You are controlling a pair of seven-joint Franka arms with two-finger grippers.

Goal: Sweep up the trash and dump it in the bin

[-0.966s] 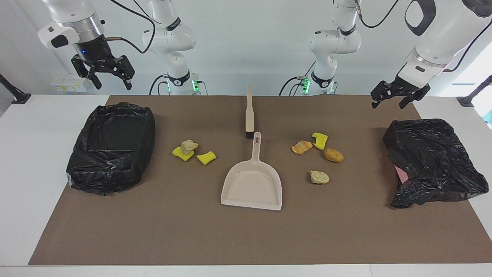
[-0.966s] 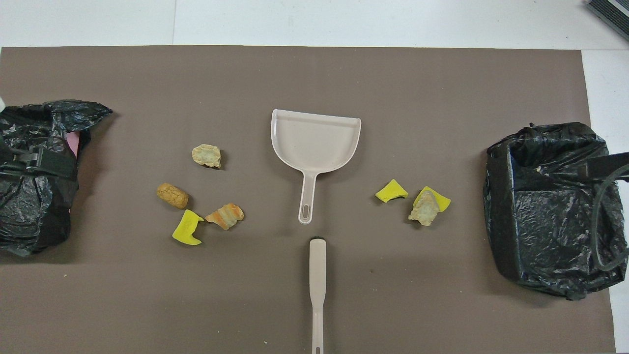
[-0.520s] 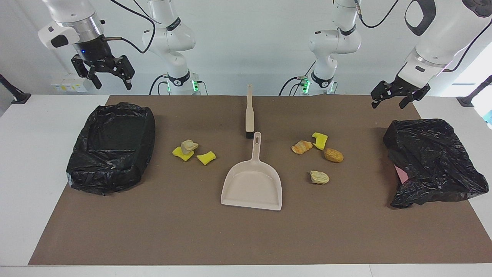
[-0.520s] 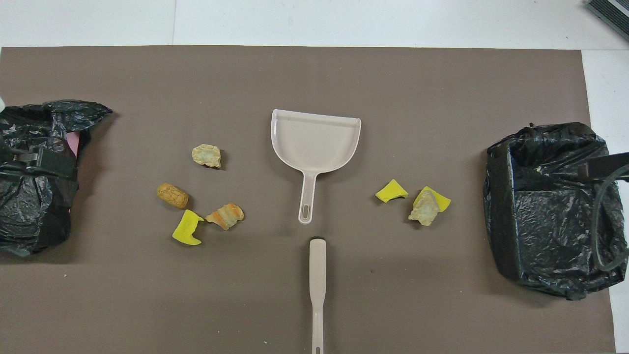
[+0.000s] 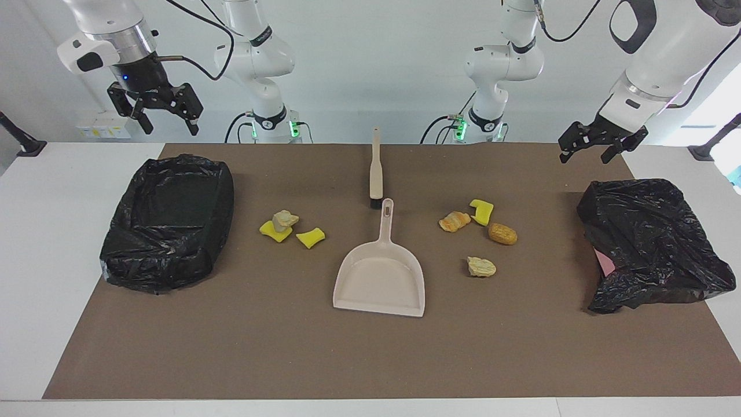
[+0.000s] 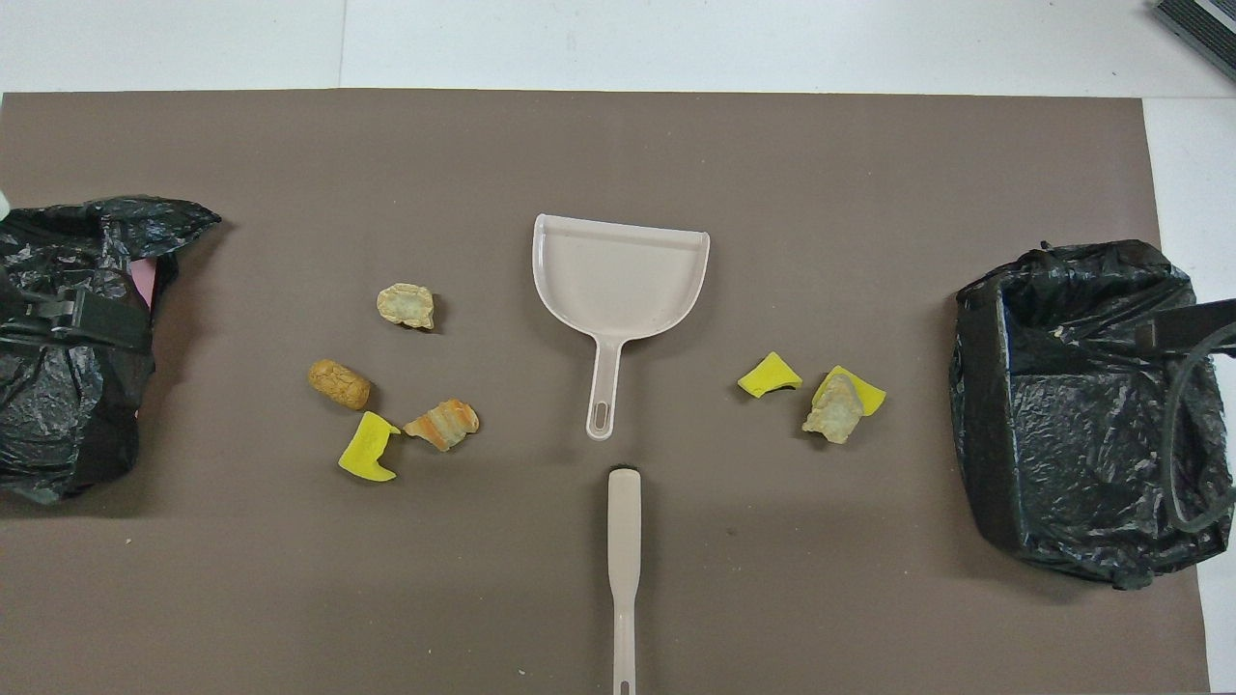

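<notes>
1. The dustpan [image 5: 379,284] lies flat mid-bench on the brown mat [image 5: 289,347], long axis running toward the robots, handle nearest them, mouth away. The brush [image 5: 375,171] lies in line with it, just nearer the robots, bristle end toward the handle.
2. The trash: four lumps [image 5: 477,234] lie toward the left arm's end, three lumps [image 5: 289,229] toward the right arm's end.
3. Nothing has moved since the earlier frames.
4. The left tool [image 5: 590,147] hangs over the crumpled black bag [image 5: 648,243], fingers apart, empty.
5. The right tool [image 5: 156,113] hangs over the bag-lined bin [image 5: 168,223], fingers apart, empty.
</notes>
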